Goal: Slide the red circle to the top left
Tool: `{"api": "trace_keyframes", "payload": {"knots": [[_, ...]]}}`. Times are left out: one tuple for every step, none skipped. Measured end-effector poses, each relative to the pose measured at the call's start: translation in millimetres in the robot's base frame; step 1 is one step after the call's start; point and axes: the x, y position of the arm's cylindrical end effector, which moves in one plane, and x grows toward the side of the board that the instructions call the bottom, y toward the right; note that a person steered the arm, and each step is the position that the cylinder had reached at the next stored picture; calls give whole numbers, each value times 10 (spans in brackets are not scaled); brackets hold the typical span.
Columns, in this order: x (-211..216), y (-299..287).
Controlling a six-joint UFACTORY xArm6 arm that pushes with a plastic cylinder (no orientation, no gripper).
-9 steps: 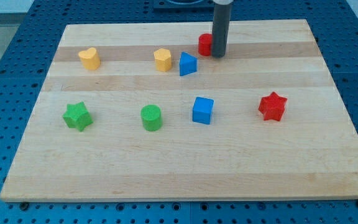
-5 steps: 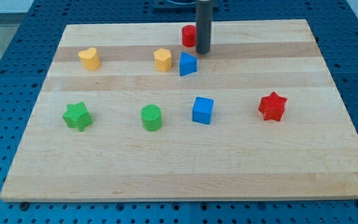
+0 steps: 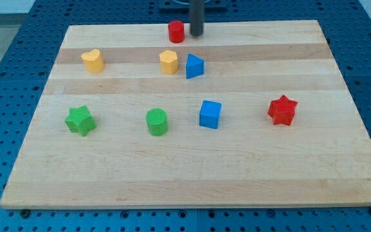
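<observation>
camera view is showing you a pale wooden board (image 3: 192, 167) lying on a blue pegboard bench (image 3: 5, 96). my tip (image 3: 196, 35), a bare rod gripping nothing, is sitting just right of the red circle (image 3: 176, 31), near the board's top edge, above the blue triangle.

There are no words, numbers, labels or signs to read here. The pale wooden worktop (image 3: 192, 167) has none, the small coloured blocks on it have none, and the blue holed surface around it is plain too.
</observation>
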Motion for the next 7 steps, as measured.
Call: {"api": "trace_keyframes", "payload": {"knots": [[93,-997],[96,-1180],[238,-1197],[285,-1743],[285,-1942],[290,-1954],[290,-1954]]}}
